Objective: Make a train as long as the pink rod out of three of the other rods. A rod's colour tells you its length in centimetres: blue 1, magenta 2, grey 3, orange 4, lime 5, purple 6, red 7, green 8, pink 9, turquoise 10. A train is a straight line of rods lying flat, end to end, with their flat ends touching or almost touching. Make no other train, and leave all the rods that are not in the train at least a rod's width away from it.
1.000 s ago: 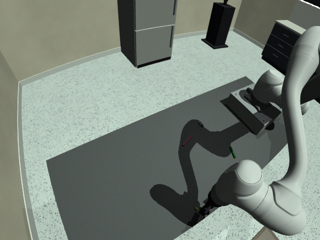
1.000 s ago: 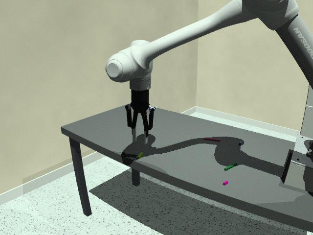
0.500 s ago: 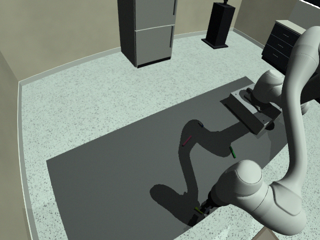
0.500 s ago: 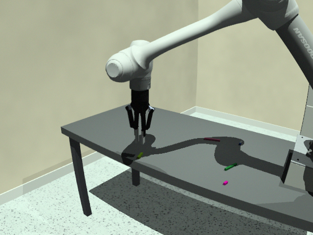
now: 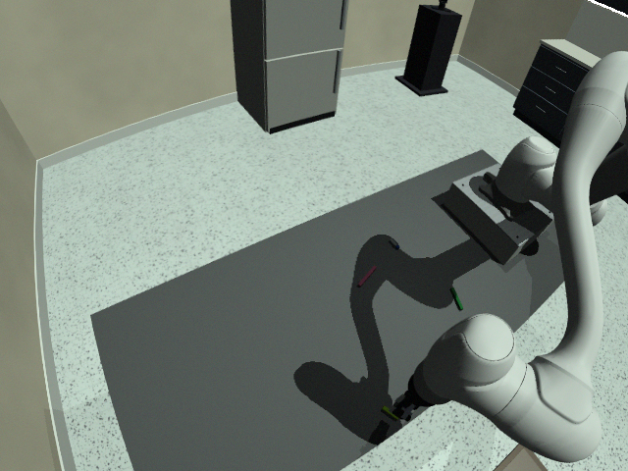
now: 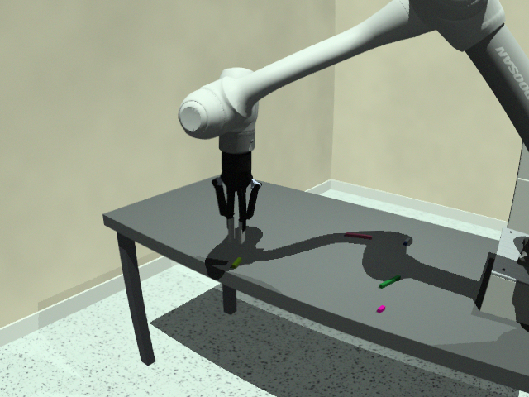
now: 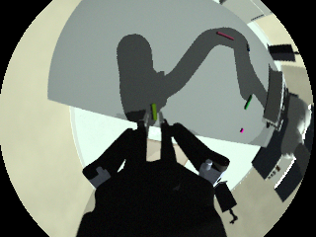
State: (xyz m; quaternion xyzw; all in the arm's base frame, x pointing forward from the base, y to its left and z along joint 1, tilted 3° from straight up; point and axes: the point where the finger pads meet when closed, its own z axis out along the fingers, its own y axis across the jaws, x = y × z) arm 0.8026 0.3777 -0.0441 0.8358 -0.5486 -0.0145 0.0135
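Observation:
My gripper [image 6: 237, 232] hangs straight down over the near left corner of the dark table, its fingers drawn close together with nothing between them. A lime rod [image 6: 235, 261] lies flat on the table just below and in front of the fingertips, in the arm's shadow; it also shows in the wrist view [image 7: 154, 113] just past the fingertips. The pink rod [image 6: 358, 235] lies mid-table. A small blue rod [image 6: 406, 242] lies beyond it. A green rod [image 6: 389, 282] and a short magenta rod [image 6: 380, 308] lie nearer the robot's base. The blue rod lies end to end with a grey rod; the others are well apart.
The lime rod [image 5: 390, 413] lies close to the table's front edge. The robot's grey base plate [image 5: 495, 218] takes up the table's right end. A fridge [image 5: 288, 61], a black stand and a drawer cabinet stand on the floor far behind.

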